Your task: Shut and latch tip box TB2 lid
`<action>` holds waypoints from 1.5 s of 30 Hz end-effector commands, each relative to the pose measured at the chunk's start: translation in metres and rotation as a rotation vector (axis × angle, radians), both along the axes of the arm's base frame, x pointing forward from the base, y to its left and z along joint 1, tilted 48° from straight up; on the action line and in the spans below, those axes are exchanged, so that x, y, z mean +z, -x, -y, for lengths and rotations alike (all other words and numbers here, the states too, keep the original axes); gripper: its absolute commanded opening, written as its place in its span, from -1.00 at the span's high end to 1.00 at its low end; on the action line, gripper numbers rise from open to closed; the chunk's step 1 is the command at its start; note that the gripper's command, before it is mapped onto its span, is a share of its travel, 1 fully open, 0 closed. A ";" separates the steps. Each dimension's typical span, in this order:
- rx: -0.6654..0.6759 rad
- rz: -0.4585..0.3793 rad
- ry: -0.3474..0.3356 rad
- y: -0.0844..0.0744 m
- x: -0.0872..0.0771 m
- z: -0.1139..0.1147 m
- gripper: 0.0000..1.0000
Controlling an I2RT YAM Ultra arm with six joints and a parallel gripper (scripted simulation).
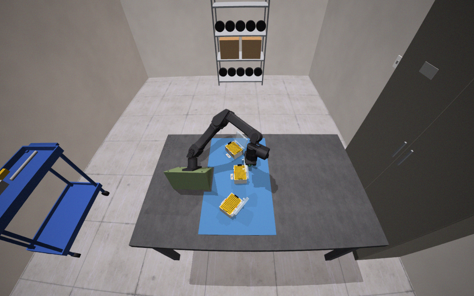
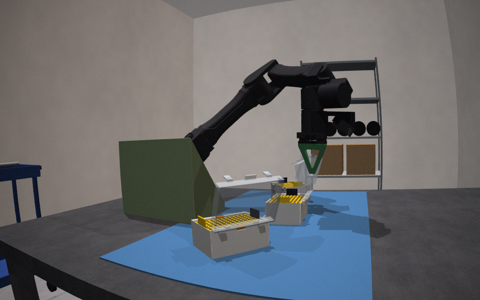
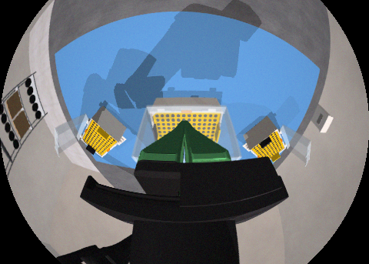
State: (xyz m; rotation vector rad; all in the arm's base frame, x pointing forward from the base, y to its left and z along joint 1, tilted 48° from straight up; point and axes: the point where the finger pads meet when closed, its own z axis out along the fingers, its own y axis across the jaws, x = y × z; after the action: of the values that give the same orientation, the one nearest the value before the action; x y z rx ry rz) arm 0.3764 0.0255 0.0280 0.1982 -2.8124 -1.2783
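So far the task looks only started. The hand (image 2: 311, 168), its green fingers pressed together with nothing between them, hangs point-down behind the middle box (image 2: 286, 208), close to its clear lid (image 2: 303, 171). That lid stands about upright at the back of the box; I cannot tell if the hand touches it. In the wrist view the yellow insert (image 3: 189, 124) shows through the raised clear lid.

Which box is TB2? The stickers and tape strips are too small to read in any view, so I can't say for sure. As the arm goes for the middle box, I guess this one is TB2, but it is only a guess.

Left to do, as I judge: push the lid over, then press its front edge until it latches. No lid is shut yet.

The near box (image 2: 230, 233) on the mat (image 2: 308, 261) has its lid open, about upright, seen best from the top. The far box (image 1: 233, 149) has its lid (image 1: 241, 137) open too, tilted up.

Hard to see: the far box is partly hidden behind the middle one in the exterior view. The clear lids nearly vanish against the wall and shelf (image 2: 377, 111). Latches and hinge details can't be made out. All three boxes stand on the mat on the counter (image 2: 439, 231), and look level.
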 end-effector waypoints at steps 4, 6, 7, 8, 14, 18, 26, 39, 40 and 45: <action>-0.028 0.042 0.009 0.002 0.009 0.015 1.00; -0.028 0.042 0.009 0.004 0.009 0.015 1.00; -0.028 0.042 0.009 0.005 0.009 0.015 1.00; -0.028 0.042 0.009 0.005 0.009 0.015 1.00; -0.028 0.041 0.009 0.012 0.009 0.017 1.00; -0.028 0.041 0.010 0.017 0.009 0.018 1.00; -0.028 0.041 0.010 0.025 0.009 0.019 1.00; -0.027 0.041 0.010 0.033 0.010 0.021 1.00; -0.027 0.041 0.010 0.033 0.010 0.021 1.00; -0.027 0.041 0.010 0.033 0.010 0.021 1.00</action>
State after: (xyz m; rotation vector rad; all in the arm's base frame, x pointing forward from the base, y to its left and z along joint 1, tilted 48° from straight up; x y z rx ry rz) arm 0.3402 0.0138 0.0336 0.2054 -2.8302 -1.2803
